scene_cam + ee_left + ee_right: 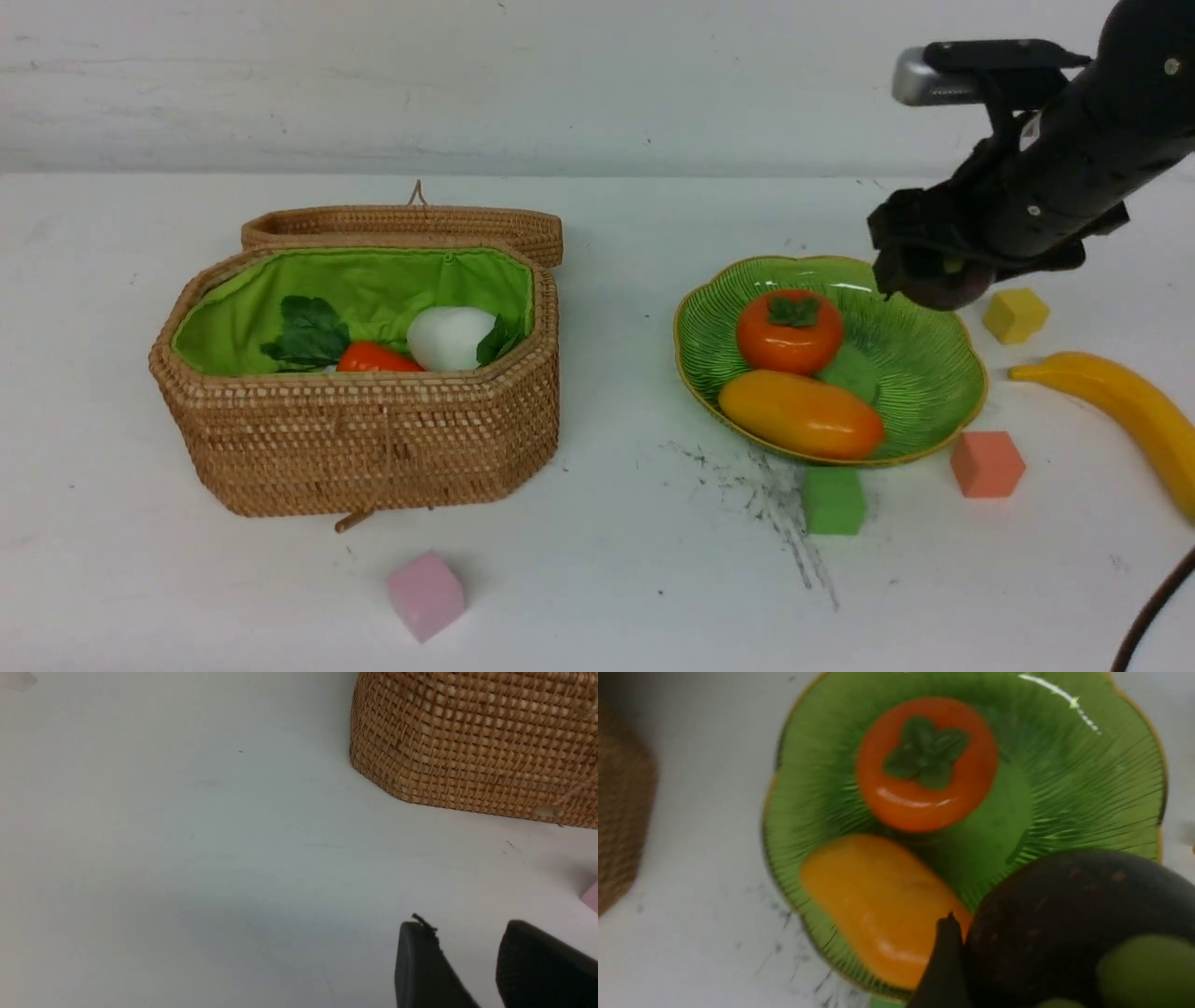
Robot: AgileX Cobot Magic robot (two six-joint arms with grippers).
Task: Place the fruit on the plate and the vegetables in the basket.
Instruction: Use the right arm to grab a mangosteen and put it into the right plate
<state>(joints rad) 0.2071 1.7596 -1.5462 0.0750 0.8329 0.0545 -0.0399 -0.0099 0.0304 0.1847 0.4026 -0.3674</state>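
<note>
- White and a little scuffed, the desk (607, 579) carries everything in front of a pale wall.
- Right end effector (920, 271) hangs over the far right edge of the shallow green ribbed plate with gold rim (920, 369) and is clenched around the dark purple round mangosteen (1073, 919).
- Already on this plate lie the glossy orange persimmon with green leaf cap (789, 329) and the yellow-orange oval mango (801, 414), touching or nearly touching.
- To do this step well, I judge the mangosteen should go lower over the free ribbed part at the right of the persimmon, then be let go softly, because a round fruit can roll off.
- Long yellow banana (1125, 411) waits on the desk, right of the plate.
- Octagonal woven rattan basket with green lining (373, 439) holds the white radish (450, 338) and the orange-red carrot (378, 357).
- Left end effector (472, 961) hovers low near the basket wall, half parted and holding nothing.
</note>
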